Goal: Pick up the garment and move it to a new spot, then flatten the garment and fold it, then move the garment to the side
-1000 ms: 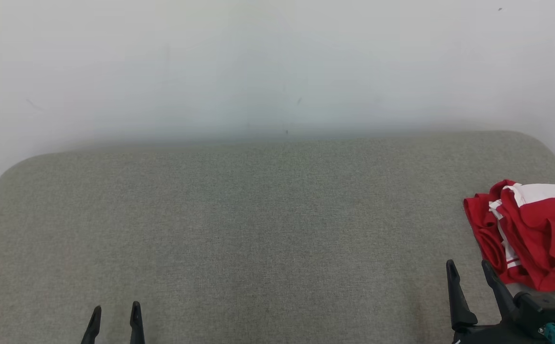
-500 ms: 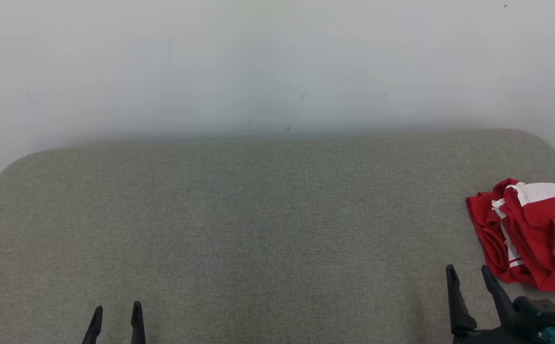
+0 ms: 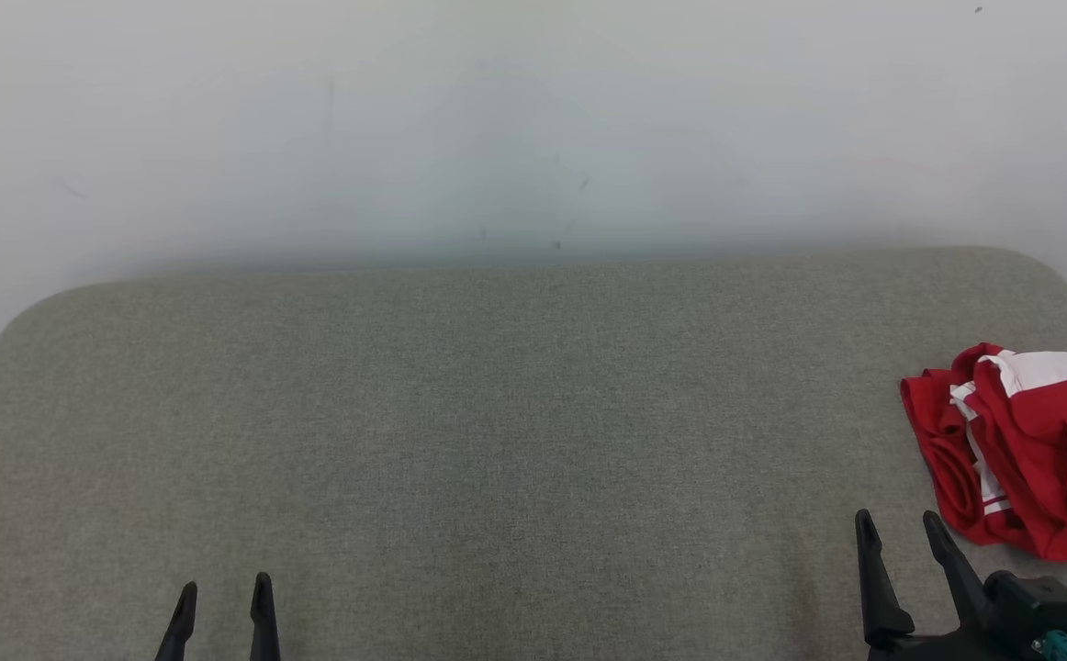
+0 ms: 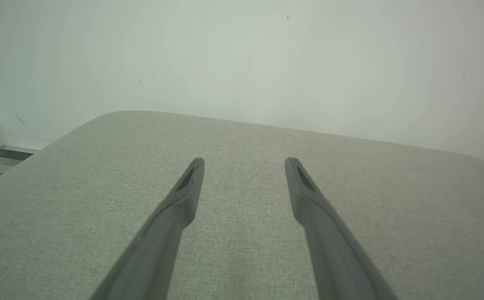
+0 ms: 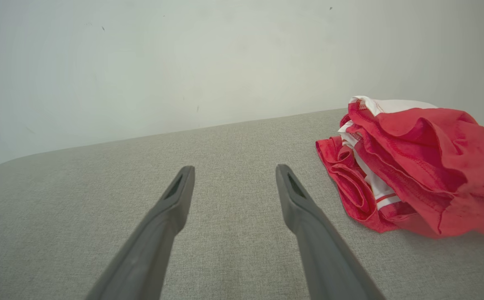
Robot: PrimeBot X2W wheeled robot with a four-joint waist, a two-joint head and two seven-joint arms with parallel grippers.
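Left gripper [image 3: 224,584] and right gripper [image 3: 895,517] gaped empty; right wrist view showed garment [image 5: 412,166] crumpled, left wrist maybe its red edge.

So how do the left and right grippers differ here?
The right gripper stands close beside the garment; the left gripper is far from it, across the grey surface. The right gripper's fingers lean leftward in the head view; the left gripper's stand nearly upright. Both are open and empty.
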